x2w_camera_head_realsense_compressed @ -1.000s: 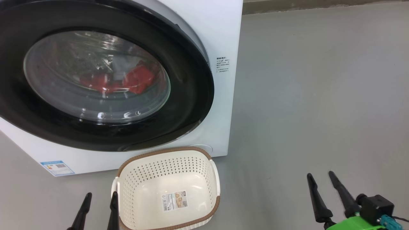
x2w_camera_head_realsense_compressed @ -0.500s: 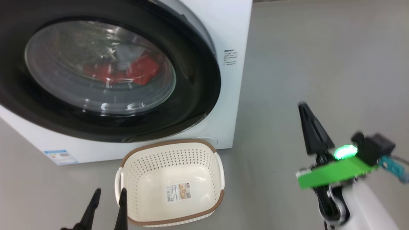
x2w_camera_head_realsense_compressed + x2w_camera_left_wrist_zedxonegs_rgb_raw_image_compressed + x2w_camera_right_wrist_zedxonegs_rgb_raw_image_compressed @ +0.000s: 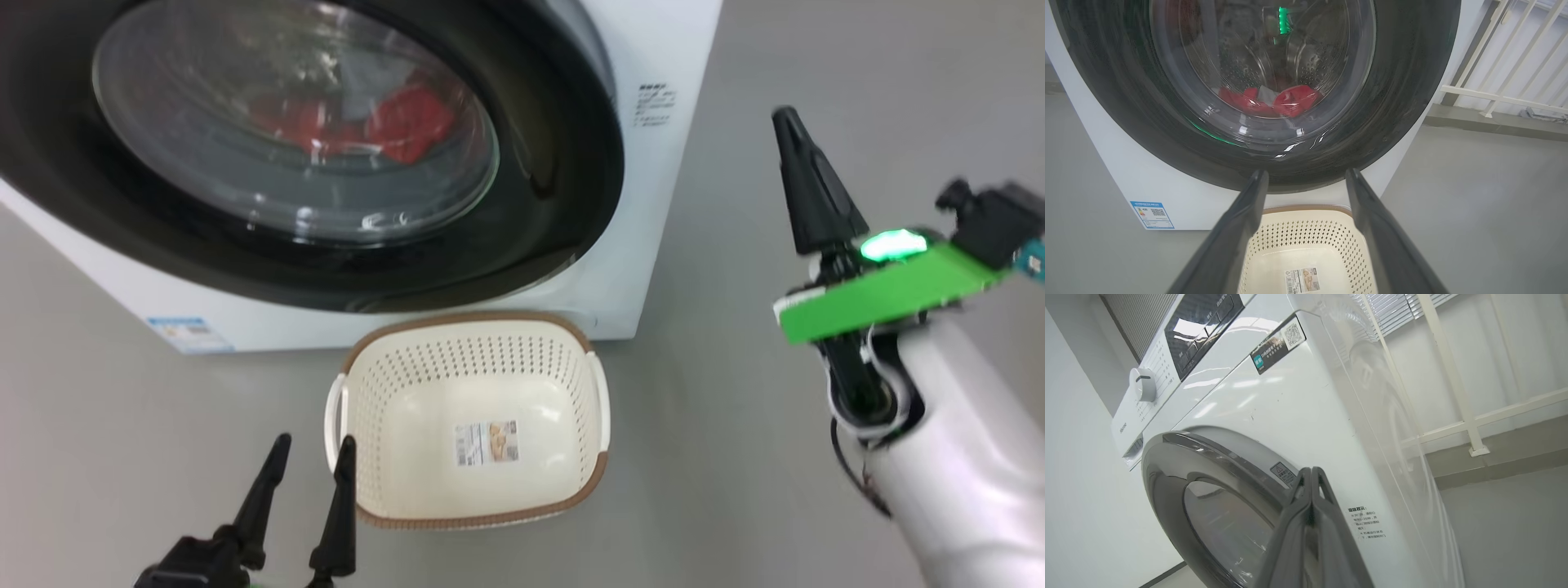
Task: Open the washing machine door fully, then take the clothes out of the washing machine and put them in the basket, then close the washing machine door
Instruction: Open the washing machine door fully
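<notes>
Door [image 3: 563, 171]: shut on the washer [image 3: 653, 212] — you see the clothes [image 3: 408, 122] behind its glass.
Basket [image 3: 408, 384]: on the floor, just beside the washer's front.
Your left claw [image 3: 314, 443]: fingers apart, empty, by the basket's near left corner.
Your right claw [image 3: 788, 118]: fingers pressed together, empty — right of the washer.
</notes>
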Available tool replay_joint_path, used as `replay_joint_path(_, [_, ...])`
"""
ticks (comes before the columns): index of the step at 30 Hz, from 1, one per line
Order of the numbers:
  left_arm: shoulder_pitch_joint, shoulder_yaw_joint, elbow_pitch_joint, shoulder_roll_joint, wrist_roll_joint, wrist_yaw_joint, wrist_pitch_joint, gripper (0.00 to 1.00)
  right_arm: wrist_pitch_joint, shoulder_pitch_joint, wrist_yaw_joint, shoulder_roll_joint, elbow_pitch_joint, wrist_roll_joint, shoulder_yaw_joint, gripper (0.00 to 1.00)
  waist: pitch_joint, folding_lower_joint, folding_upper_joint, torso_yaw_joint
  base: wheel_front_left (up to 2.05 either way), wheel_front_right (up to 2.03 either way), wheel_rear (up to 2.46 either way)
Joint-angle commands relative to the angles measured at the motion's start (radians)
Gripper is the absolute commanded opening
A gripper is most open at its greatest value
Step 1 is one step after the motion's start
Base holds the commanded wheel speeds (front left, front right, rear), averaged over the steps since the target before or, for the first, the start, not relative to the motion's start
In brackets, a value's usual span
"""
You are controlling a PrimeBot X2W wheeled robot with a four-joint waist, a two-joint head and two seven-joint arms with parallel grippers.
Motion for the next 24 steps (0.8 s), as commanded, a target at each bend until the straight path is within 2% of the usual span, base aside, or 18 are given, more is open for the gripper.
replay_joint_path(1, [-0.041,0.023,-0.017,0.006,-0.006,-0.002,-0.012,1.00,-0.006,-0.062,-0.001,-0.018,-0.007,0.047,0.047,0.00,0.045,0.0000,-0.0001,0.026,0.00,0.00,0.00])
replay_joint_path(7, [-0.082,0.003,-0.006,0.006,-0.017,-0.006,-0.012,1.00,0.009,-0.194,-0.001,-0.102,0.022,0.294,0.192,0.00,0.091,0.0000,-0.0001,0.050,0.00,0.00,0.00])
replay_joint_path(13, [-0.110,-0.012,0.003,0.006,-0.024,-0.010,-0.012,1.00,0.126,-0.284,-0.001,-0.175,0.005,0.536,0.278,0.00,0.129,0.0000,-0.0001,0.069,0.00,0.00,0.00])
replay_joint_path(17, [-0.125,-0.019,0.007,0.006,-0.029,-0.013,-0.012,1.00,0.192,-0.320,-0.001,-0.199,0.004,0.627,0.280,0.00,0.149,0.0000,-0.0001,0.081,0.00,0.00,0.00])
replay_joint_path(24, [-0.154,-0.035,0.016,0.006,-0.042,-0.018,-0.012,1.00,0.381,-0.371,-0.001,-0.220,0.030,0.789,0.227,0.00,0.186,0.0000,-0.0001,0.107,0.00,0.00,0.00])
